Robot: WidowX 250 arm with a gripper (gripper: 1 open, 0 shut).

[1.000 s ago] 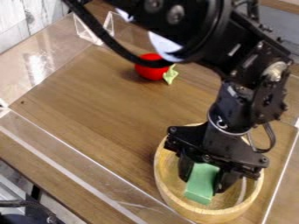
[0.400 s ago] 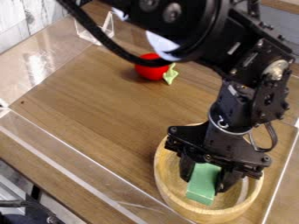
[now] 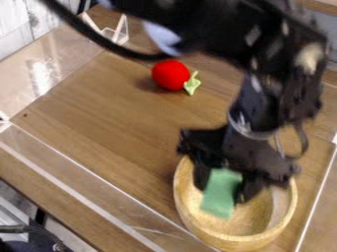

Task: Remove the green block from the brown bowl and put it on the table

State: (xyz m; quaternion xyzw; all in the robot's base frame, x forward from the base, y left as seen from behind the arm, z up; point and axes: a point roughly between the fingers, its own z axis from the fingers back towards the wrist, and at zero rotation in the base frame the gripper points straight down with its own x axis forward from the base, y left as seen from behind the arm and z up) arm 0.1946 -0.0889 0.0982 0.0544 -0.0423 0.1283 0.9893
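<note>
The green block (image 3: pixel 222 195) is held upright between the black fingers of my gripper (image 3: pixel 223 185), which is shut on its sides and points down. The block hangs over the left half of the brown bowl (image 3: pixel 283 220), a shallow, light wooden dish at the front right of the table (image 3: pixel 105 128). Its lower end is still inside the bowl's rim. Motion blurs the arm, so whether the block's bottom touches the bowl floor cannot be made out.
A red ball with a small green leaf (image 3: pixel 170 75) lies on the wooden tabletop at the back. A transparent sheet edge (image 3: pixel 53 162) runs along the left and front of the table. The black arm (image 3: pixel 263 59) covers the upper right.
The gripper has risen and shifted slightly left with the green block in it. The block now sits higher in the bowl. The bowl and red ball have not moved.
</note>
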